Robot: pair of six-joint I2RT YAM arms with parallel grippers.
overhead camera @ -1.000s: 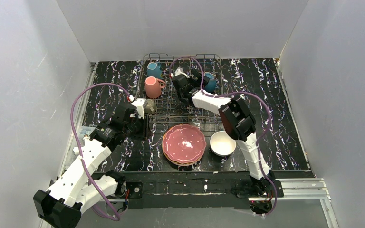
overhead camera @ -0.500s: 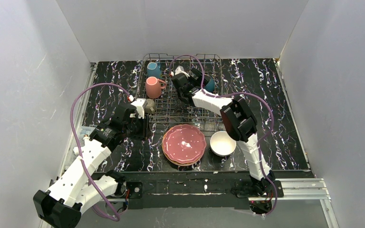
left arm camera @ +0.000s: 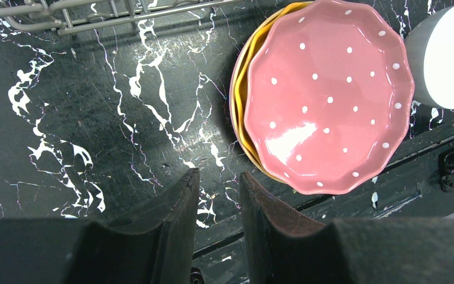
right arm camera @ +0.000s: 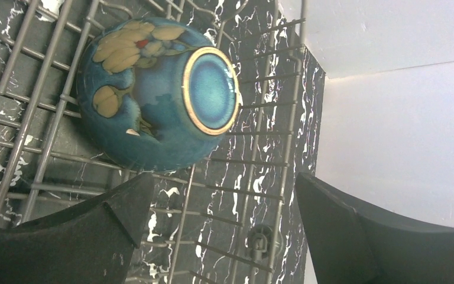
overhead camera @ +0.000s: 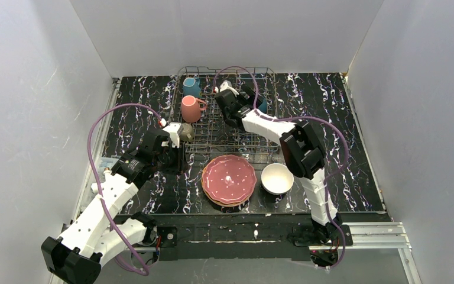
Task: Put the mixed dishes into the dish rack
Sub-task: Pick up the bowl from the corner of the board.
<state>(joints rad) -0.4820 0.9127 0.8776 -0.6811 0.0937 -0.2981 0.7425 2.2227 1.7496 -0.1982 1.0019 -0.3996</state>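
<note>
Right hand [right arm camera: 223,177], gaping, has edged rightward over one blue bowl [right arm camera: 153,94]; left hand [left arm camera: 217,173] barely parted.

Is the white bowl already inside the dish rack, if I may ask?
No, the white bowl sits on the table beside the pink plate, outside the dish rack.

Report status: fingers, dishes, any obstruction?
Right fingers wide open, clear of dark-blue bowl upside down in dish rack. Left fingers slightly apart, empty, above table by pink plate; that and white bowl not racked. Nothing in the way.
</note>
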